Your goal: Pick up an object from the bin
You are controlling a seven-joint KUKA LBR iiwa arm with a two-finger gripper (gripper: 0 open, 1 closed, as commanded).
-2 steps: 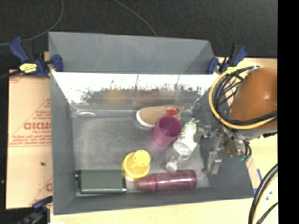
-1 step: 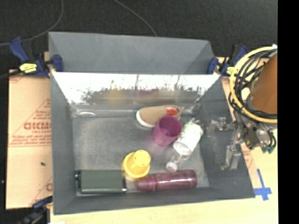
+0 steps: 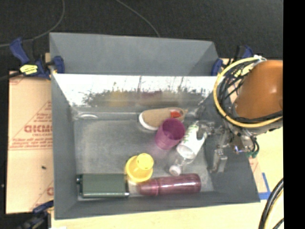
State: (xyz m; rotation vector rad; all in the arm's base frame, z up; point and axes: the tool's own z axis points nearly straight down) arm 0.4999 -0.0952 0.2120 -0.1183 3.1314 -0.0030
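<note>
White plastic bottle [image 3: 192, 141] with green marks lies tilted in the right half of the grey bin [image 3: 102, 144], touching the purple cup [image 3: 169, 132] on its left. Just beside it, towards the right wall, hangs the gripper [image 3: 219, 160]; whether it is open or closed cannot be told. A small clear bottle [image 3: 175, 168] and a maroon cylinder [image 3: 169, 185] lie near.

Purple cup [image 3: 169, 132] (tipped), perhaps a shoe [image 3: 156, 118]
</note>
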